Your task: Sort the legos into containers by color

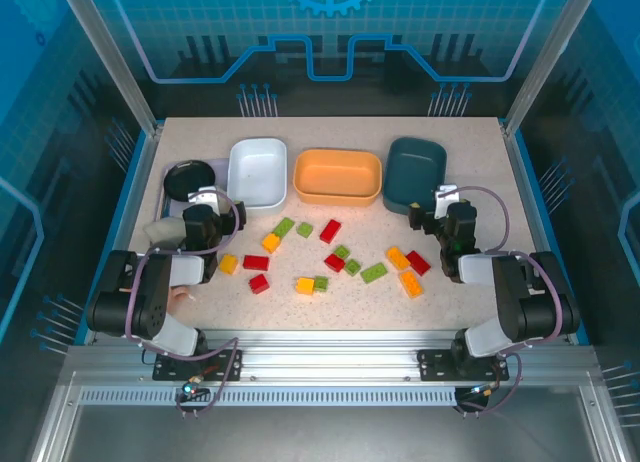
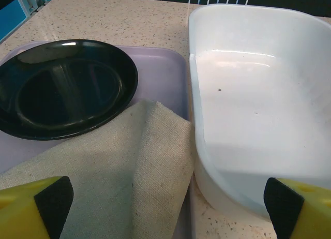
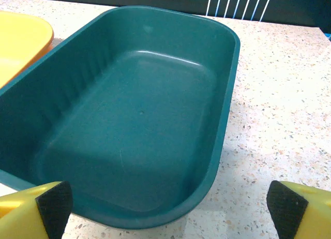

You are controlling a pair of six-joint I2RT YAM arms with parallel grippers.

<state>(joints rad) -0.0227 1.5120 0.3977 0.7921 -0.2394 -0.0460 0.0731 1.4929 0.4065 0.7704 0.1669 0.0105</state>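
Observation:
The legos lie scattered mid-table: red ones such as (image 1: 330, 230), green ones such as (image 1: 373, 273), yellow-orange ones such as (image 1: 410, 283). Three containers stand in a row behind them: a white bowl (image 1: 257, 170), an orange bowl (image 1: 338, 175) and a dark teal bowl (image 1: 416, 174), all with nothing in them. My left gripper (image 1: 206, 200) hovers open near the white bowl (image 2: 258, 104), its fingertips wide apart over a cloth. My right gripper (image 1: 442, 202) is open just in front of the teal bowl (image 3: 139, 125), nothing between its fingers.
A black round dish (image 1: 187, 178) sits on a lilac tray (image 1: 160, 197) at the back left, with a beige cloth (image 2: 119, 166) folded over the tray's near side. The orange bowl's edge (image 3: 20, 42) lies left of the teal one.

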